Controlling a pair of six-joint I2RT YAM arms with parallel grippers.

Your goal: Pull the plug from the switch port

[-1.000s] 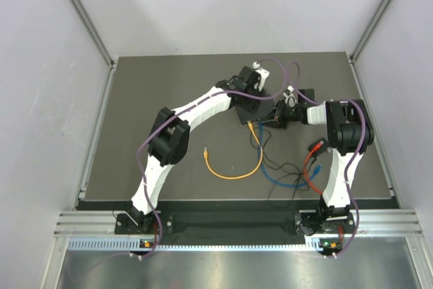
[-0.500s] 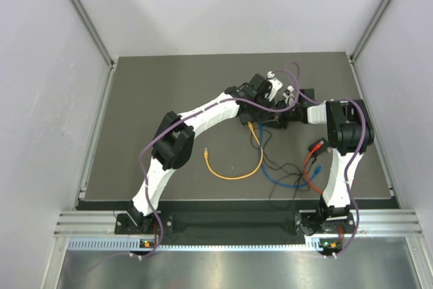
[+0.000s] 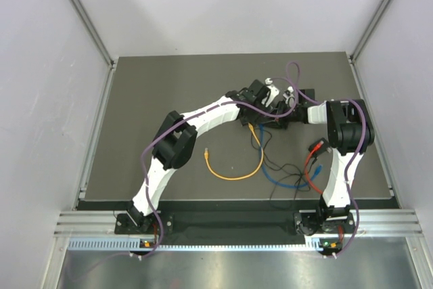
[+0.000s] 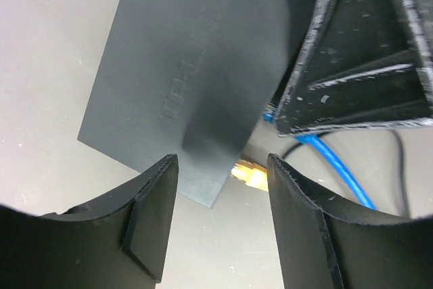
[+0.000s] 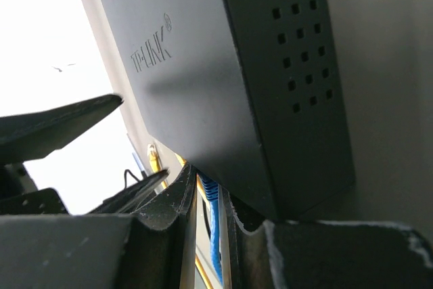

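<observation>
The only writing we can read is on the switch (image 5: 203, 93): an embossed TP-LINK logo (image 5: 150, 51) with a small registered mark, pressed into its matte black lid. The left wrist view shows the same lettering sideways and half in shadow, and we cannot read it there. A grid of small square vent holes (image 5: 298, 45) runs along the switch's side wall.

The switch lies flat on the tabletop (image 3: 155, 99), far of centre, with both arms meeting above it. From overhead most of it is hidden beneath them.

The left tool (image 4: 222, 167) hangs over a corner of the lid with its fingers (image 4: 152, 221) spread wide and nothing between them. The right tool (image 5: 211, 184) is at the socket edge, its jaws drawn nearly together on the blue cable (image 5: 211, 235) just behind where it enters the switch. The plug itself is tucked against the edge, so we cannot make out its latch.

A yellow plug (image 4: 250, 175) sits in a neighbouring socket. Its yellow cable (image 3: 233, 172) curls across the tabletop, near the blue cable and a thin black wire (image 3: 270, 160). The sockets themselves are out of sight in every view.
</observation>
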